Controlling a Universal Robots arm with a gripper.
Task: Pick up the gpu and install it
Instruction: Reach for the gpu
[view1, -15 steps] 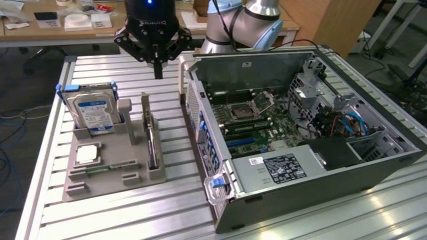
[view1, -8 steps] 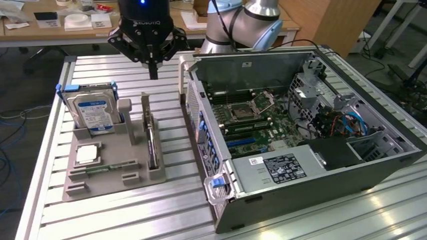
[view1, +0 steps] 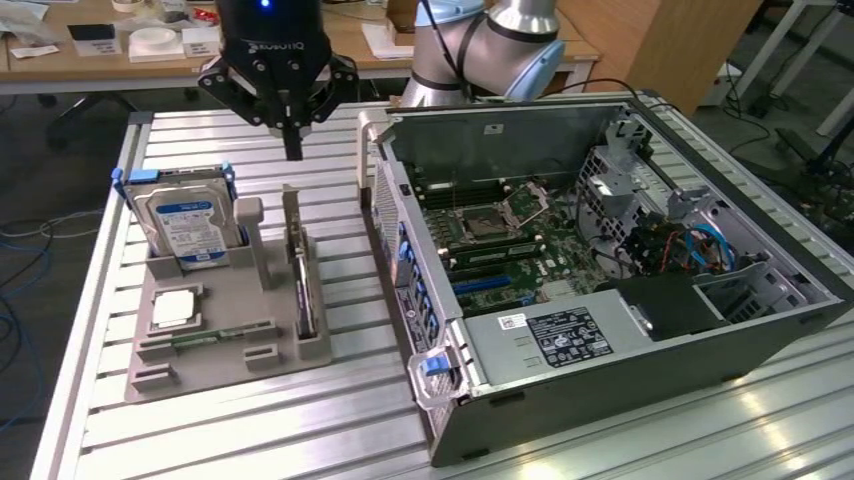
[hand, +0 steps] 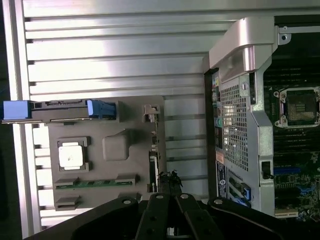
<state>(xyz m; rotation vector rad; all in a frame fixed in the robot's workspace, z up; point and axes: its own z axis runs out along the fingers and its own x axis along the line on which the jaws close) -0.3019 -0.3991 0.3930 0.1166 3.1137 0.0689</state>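
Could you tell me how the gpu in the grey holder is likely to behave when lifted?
The gpu looks a thin rigid board, so probably stiff rather than floppy. Standing on edge in slots of the grey holder, it would likely tip if freed and nudged. Its narrow edge may offer little grip.

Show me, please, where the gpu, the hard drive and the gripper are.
gpu (view1: 304, 285), exterior view, on its upper edge.
hard drive (view1: 188, 222), exterior view, on its blue-white label.
gripper (view1: 292, 150), exterior view, between its shut fingertips.
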